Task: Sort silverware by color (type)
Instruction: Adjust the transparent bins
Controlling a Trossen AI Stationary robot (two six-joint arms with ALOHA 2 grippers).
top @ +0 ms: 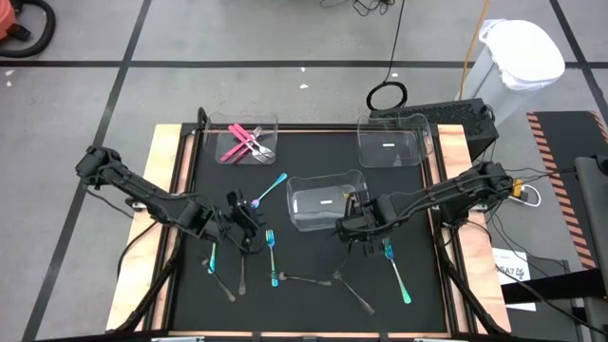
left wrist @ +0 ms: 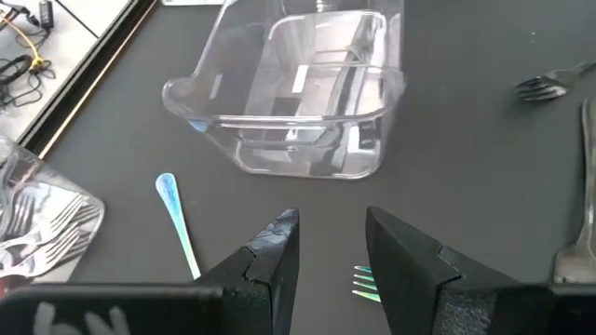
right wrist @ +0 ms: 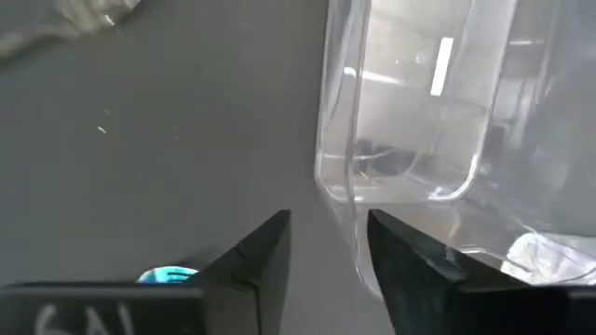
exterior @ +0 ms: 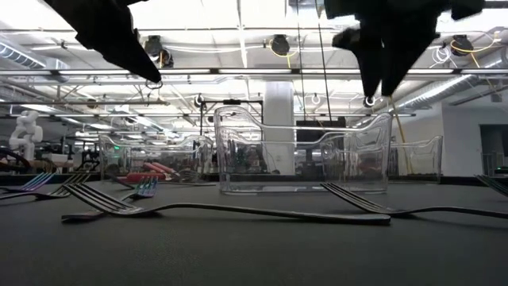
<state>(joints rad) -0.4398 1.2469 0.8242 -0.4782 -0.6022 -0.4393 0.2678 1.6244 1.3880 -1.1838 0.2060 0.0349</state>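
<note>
Silverware lies scattered on the black mat: teal forks [top: 272, 252] [top: 395, 271] and grey metal forks [top: 306, 280] [top: 352, 292]. Pink pieces [top: 245, 142] lie in the far-left clear bin [top: 269, 125]. My left gripper [left wrist: 331, 219] hangs open in the air above the mat, the teal fork's tines [left wrist: 363, 279] below it and another teal fork's handle [left wrist: 177, 219] beside it. My right gripper [right wrist: 328, 219] is open, pointing down over the near corner of the middle clear bin [right wrist: 410, 102], above its rim [exterior: 379, 94]. Both hold nothing.
A third clear bin [top: 394, 142] stands at the far right of the mat. Another teal piece [top: 211, 256] and grey forks [top: 228, 285] lie near the left arm. A wooden frame [top: 171, 190] borders the mat. A white bag [top: 521, 52] stands off the table.
</note>
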